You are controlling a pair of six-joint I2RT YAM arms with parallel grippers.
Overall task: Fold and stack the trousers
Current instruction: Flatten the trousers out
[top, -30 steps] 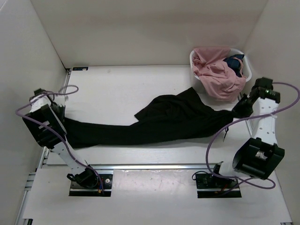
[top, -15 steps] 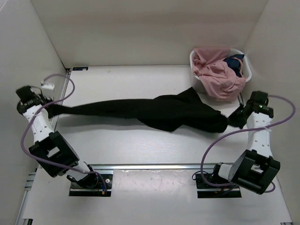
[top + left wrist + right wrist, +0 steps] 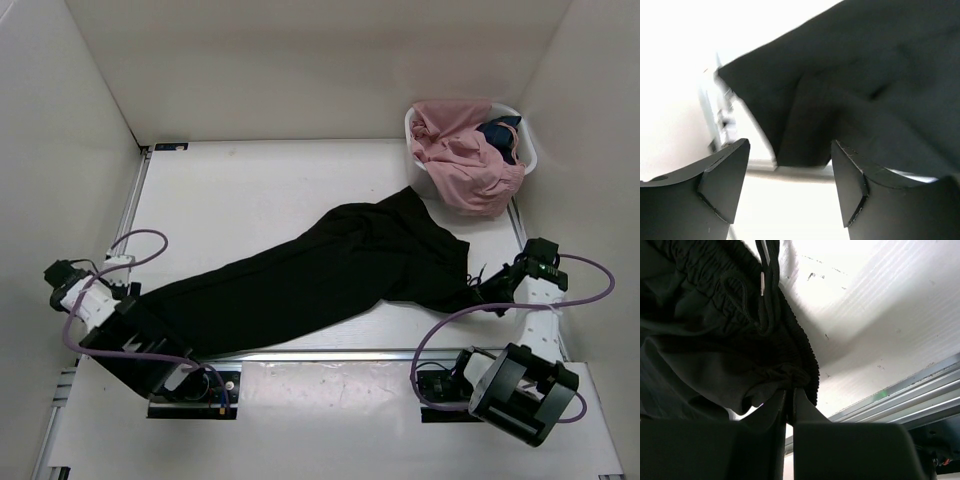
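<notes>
The black trousers [image 3: 330, 275] lie stretched slantwise over the table, waist at the right and leg ends at the near left. My left gripper [image 3: 122, 296] sits at the near left, at the leg end [image 3: 805, 125]. Its jaws stand open with the leg end between them [image 3: 790, 172]. My right gripper [image 3: 488, 296] is low at the right, shut on the gathered waistband [image 3: 790, 377]. A drawstring [image 3: 762, 285] hangs off that band. The cloth hides most of the right fingertips in the top view.
A white basket [image 3: 524, 143] at the back right holds a pink garment [image 3: 460, 160] and a dark blue cloth [image 3: 500, 132]. A metal rail [image 3: 330, 355] runs along the near table edge. White walls close in the left, back and right sides.
The left gripper has opened and let go of the leg end. Both arms came toward the near edge, and the trousers went from a raised, taut line to lying slantwise on the table.
</notes>
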